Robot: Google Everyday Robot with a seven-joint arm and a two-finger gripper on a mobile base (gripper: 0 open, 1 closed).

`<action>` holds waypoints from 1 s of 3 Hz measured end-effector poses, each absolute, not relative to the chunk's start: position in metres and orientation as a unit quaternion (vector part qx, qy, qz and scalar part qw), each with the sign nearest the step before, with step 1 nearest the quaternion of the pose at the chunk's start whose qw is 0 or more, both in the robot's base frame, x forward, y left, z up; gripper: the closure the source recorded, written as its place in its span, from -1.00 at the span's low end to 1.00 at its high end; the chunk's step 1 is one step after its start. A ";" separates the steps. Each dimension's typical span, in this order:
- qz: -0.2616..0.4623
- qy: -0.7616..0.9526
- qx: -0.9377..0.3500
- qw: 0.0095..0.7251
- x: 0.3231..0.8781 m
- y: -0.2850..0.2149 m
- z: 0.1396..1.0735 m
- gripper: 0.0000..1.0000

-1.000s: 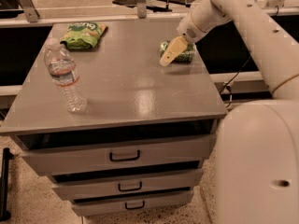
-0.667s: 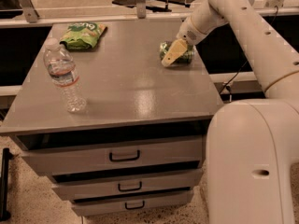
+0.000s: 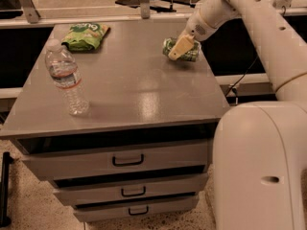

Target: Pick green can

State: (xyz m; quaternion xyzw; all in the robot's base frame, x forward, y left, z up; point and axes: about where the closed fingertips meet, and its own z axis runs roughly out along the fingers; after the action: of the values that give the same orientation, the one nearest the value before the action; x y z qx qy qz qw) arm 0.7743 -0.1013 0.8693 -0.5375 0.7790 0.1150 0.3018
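At the far left a dark post (image 3: 4,188) is cut off by the frame edge, and it cannot be identified. On the left half of the grey tabletop (image 3: 144,90) a clear water bottle (image 3: 66,79) stands upright, with a white cap and a band of label whose print cannot be read. Behind it, by the far left corner, a crinkled green snack bag (image 3: 86,34) lies flat; its lettering is too blurred to make out. Below the tabletop three drawers (image 3: 120,161) are stacked, each with a dark handle, and a shadowed slot above the top one hides whatever is inside.

Toward the far right of the tabletop, close to its right edge, the green can (image 3: 193,55) appears to lie on its side. Only its mottled green body shows at either end. The middle is covered by the cream tip of the gripper (image 3: 180,51), which rests against the can's near side. The gripper's other half is hidden behind the can, so it cannot be told whether the jaws are open or closed on it. The white arm (image 3: 261,20) reaches in from the upper right, its top cut off. The robot's base (image 3: 261,169) fills the lower right corner and hides the floor there.
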 end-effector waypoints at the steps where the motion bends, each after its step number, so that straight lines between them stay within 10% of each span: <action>1: 0.160 0.743 -0.570 0.312 0.736 -0.077 0.903 0.76; 3: 0.305 0.645 -0.589 0.381 0.668 -0.022 0.984 1.00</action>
State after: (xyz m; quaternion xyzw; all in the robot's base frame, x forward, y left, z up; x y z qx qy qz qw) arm 0.6678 -0.0221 0.9841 -0.5885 0.6445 0.3045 0.3814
